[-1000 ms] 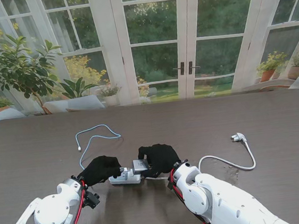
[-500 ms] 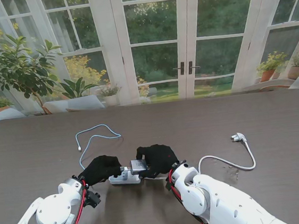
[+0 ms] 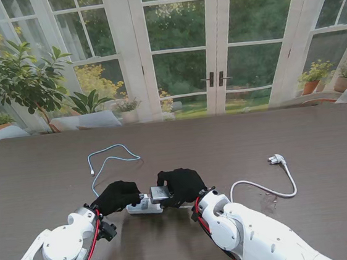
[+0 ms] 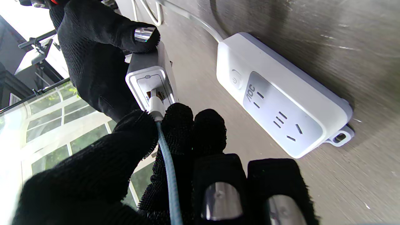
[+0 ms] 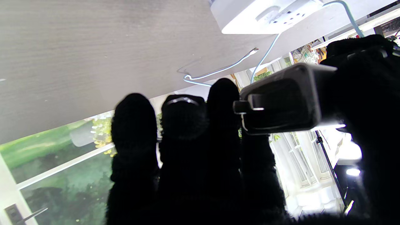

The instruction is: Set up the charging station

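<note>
Right hand clamped on grey block-shaped charger, left hand pinching pale-blue braided cable at its port, white rectangular power strip on dark wooden bench.

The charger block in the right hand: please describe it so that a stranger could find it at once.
On the dark wooden table, look near me at the two black-gloved hands meeting above the white power strip. The right hand holds the charger block, a small grey box. Unlike the flat strip, it is off the table, with the blue cable's plug held at its face.
</note>
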